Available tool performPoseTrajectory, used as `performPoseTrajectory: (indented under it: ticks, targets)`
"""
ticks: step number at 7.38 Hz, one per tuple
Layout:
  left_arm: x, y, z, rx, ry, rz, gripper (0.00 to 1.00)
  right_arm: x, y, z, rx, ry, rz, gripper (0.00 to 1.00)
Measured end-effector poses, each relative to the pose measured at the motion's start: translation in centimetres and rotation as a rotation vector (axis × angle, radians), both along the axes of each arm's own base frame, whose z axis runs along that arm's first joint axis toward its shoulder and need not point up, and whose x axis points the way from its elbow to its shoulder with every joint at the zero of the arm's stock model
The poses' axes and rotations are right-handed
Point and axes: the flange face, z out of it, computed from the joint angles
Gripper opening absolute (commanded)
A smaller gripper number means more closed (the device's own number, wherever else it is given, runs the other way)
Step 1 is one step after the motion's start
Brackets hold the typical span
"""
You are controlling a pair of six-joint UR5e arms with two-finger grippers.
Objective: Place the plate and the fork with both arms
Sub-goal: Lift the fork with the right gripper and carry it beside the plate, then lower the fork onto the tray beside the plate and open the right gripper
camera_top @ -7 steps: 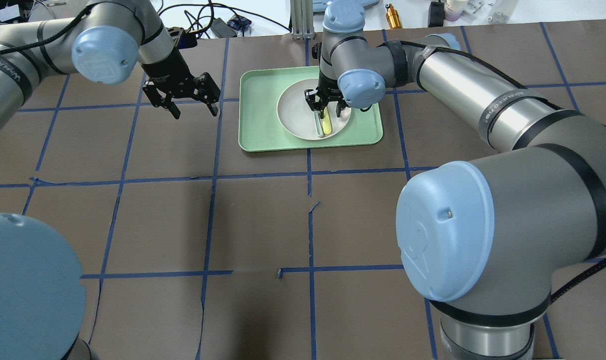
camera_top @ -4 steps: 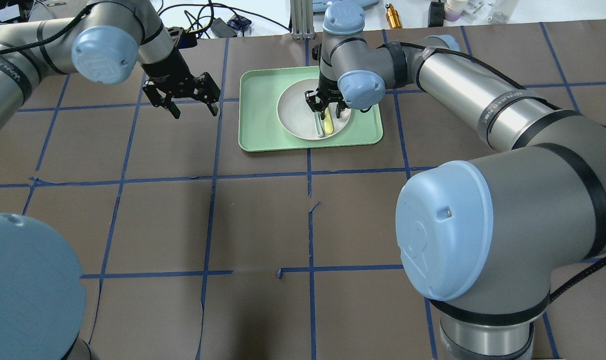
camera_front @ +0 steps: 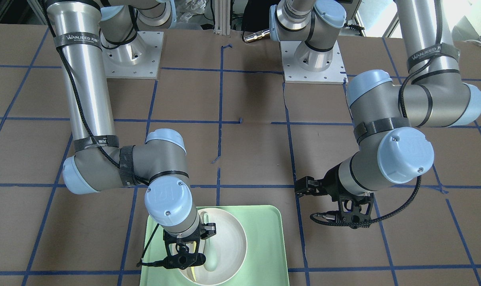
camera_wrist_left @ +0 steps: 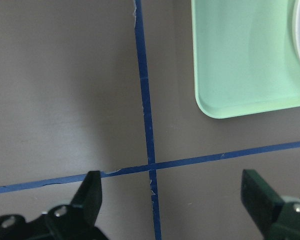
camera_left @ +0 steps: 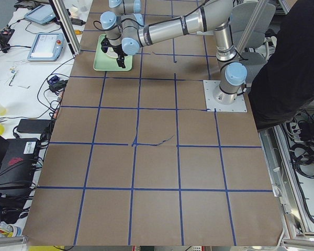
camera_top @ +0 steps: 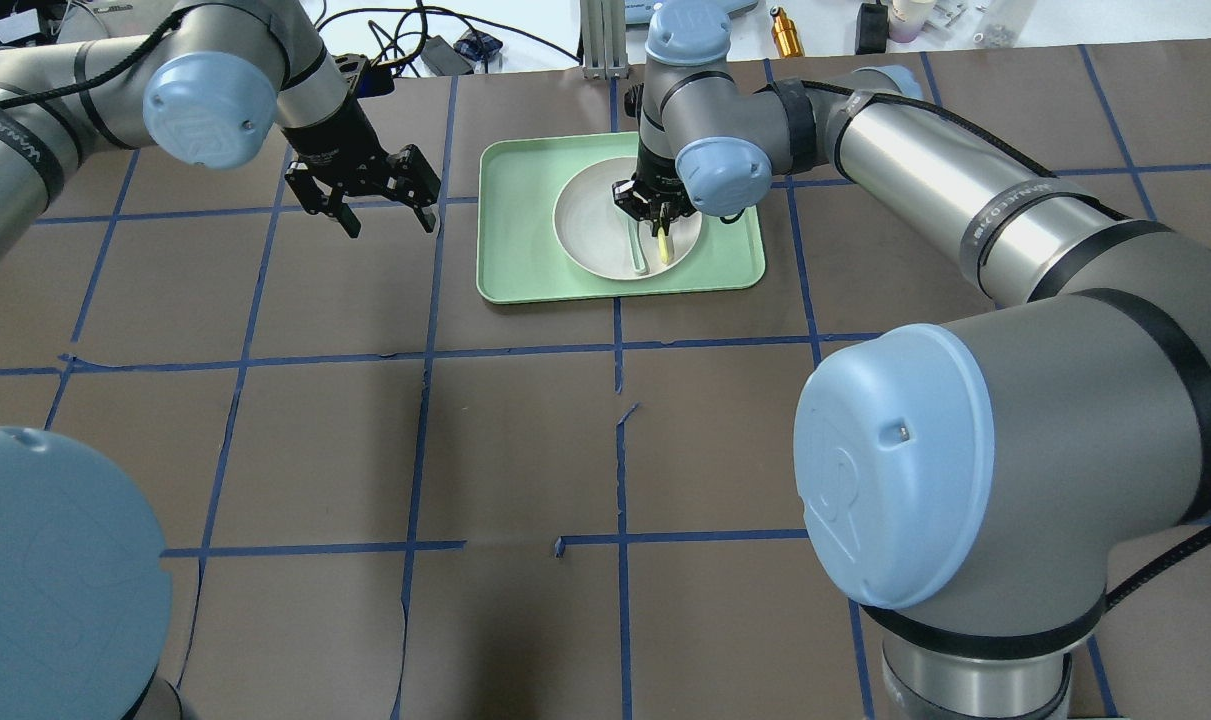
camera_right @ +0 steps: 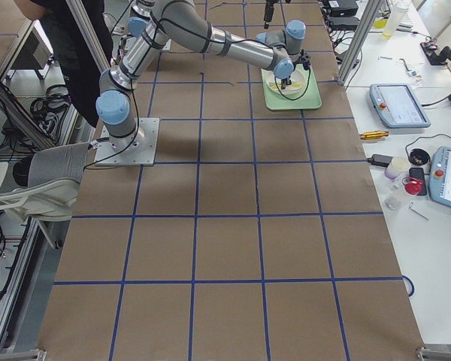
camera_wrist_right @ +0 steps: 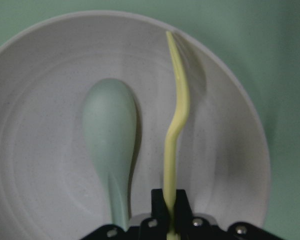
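Note:
The off-white plate (camera_top: 577, 215) sits on the mint-green tray (camera_top: 515, 225). In it lie the yellow-green fork (camera_top: 664, 246) and a pale grey-green spoon (camera_top: 639, 256), side by side. My right gripper (camera_top: 657, 214) is down in the plate and shut on the fork's handle end. In the right wrist view the fork (camera_wrist_right: 177, 115) runs from the gripper (camera_wrist_right: 170, 212) to the plate's far rim (camera_wrist_right: 50, 100), with the spoon (camera_wrist_right: 110, 130) to its left. My left gripper (camera_top: 389, 222) is open and empty above the table, left of the tray.
The brown table has a blue tape grid. In the left wrist view the tray's corner (camera_wrist_left: 240, 65) lies ahead and to the right of the open left gripper (camera_wrist_left: 175, 200). Cables and small items lie along the table's far edge (camera_top: 435, 50).
My right gripper has closed from open around the fork to shut on its handle, and the fork has shifted slightly. The left arm has not moved.

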Motion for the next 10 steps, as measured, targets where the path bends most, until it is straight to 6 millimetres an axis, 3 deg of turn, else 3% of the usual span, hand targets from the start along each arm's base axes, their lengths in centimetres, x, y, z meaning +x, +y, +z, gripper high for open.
performPoseTrajectory:
  ticks: [2,3,5,7,8,10]
  targets:
    - [0.0,0.0,0.1,-0.002,0.0,0.0,1.0,-1.6,-0.4,4.1,-0.05,-0.021,-0.016,0.0]
    - [0.0,0.0,0.1,-0.003,0.0,0.0,1.0,-3.9,-1.1,5.4,-0.062,-0.047,-0.012,0.0]
    - [-0.2,0.0,0.1,-0.001,0.001,-0.002,1.0,-7.9,-2.1,4.5,-0.049,-0.072,0.034,0.0]
    - [-0.5,0.1,0.0,0.0,0.002,-0.004,1.0,-8.8,-2.0,1.4,-0.004,-0.076,0.055,0.25]
    - [-0.6,0.1,0.0,0.0,0.002,-0.005,1.0,-8.9,-1.8,0.4,0.013,-0.076,0.057,0.98]
    - [-0.6,0.1,0.0,0.0,0.002,-0.006,1.0,-9.0,-1.5,0.2,0.022,-0.075,0.048,1.0]
